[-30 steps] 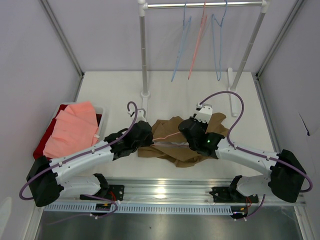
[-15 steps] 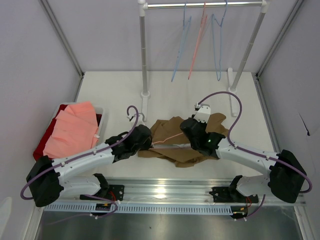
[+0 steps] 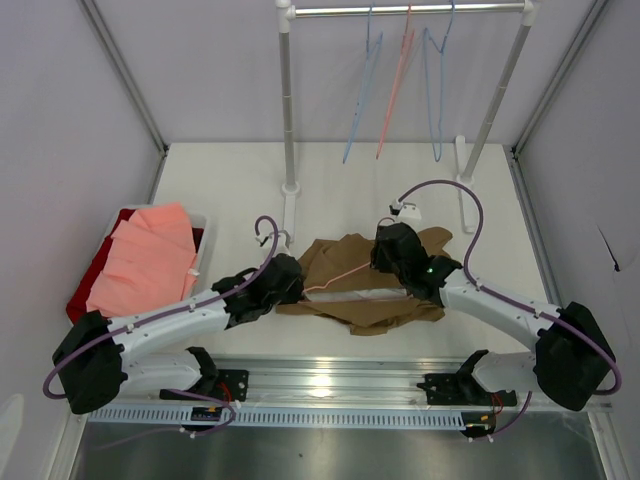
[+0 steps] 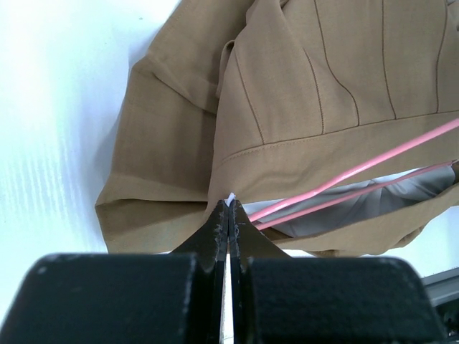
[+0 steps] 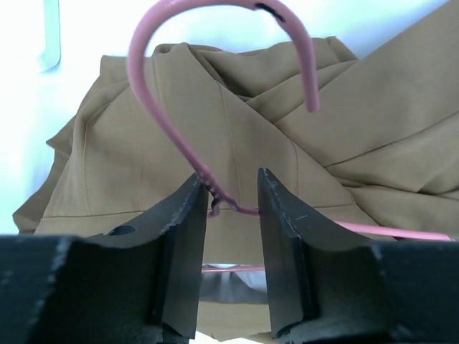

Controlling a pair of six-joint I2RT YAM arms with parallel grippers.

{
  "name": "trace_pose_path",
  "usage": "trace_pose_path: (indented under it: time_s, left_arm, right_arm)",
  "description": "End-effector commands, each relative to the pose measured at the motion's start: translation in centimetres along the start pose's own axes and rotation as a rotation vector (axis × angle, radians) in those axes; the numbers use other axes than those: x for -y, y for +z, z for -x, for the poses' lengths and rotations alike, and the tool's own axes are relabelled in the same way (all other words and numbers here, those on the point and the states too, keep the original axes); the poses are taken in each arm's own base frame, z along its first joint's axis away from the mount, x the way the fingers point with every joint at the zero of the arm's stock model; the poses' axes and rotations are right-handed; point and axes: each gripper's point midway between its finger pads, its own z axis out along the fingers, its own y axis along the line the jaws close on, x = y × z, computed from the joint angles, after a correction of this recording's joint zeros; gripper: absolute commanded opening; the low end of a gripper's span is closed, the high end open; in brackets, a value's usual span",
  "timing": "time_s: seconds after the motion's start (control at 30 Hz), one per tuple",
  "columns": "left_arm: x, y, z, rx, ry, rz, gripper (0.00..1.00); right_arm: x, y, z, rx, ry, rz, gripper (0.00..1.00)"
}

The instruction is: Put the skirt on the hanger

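Right gripper [image 5: 231, 188] shifted rearward, jaws astride the hanger [image 5: 133, 63] neck.

The skirt [image 3: 352, 302] is tan-brown cloth with stitched seams. It lies crumpled and folded over itself on the white surface in the lower middle of the top view, and its pale inside shows at the open waist. The hanger [image 3: 340, 275] is thin pale-pink wire. In the left wrist view, two of its bars run from the lower centre to the right edge, across the waistband and the pale inside. In the right wrist view its hook arches over the cloth at the upper centre.
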Motion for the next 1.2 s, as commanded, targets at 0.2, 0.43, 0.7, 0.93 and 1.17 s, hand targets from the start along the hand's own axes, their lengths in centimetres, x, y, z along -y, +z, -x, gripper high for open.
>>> trace_pose_path:
  time_s: [0.2,0.43,0.7,0.93,1.17]
  left_arm:
    - [1.0,-0.1,0.5,0.026,-0.01,-0.059,0.0]
    - [1.0,0.1,0.2,0.018,-0.005,-0.061,0.0]
    - [0.9,0.1,0.2,0.017,-0.001,-0.054,0.0]
    - [-0.4,0.1,-0.2,0.01,-0.008,0.001,0.0]
    - [-0.7,-0.1,-0.2,0.007,-0.022,0.011,0.0]
  right_arm:
    - [-2.5,0.4,0.0,-0.082,-0.097,0.213,0.42]
    - [-3.2,0.4,0.1,-0.123,-0.129,0.263,0.11]
    - [-1.2,0.0,0.7,-0.069,-0.097,0.184,0.0]
    - [0.8,-0.7,1.7,0.002,-0.055,0.108,0.0]
    - [1.8,-1.2,2.8,0.063,-0.026,0.057,0.0]
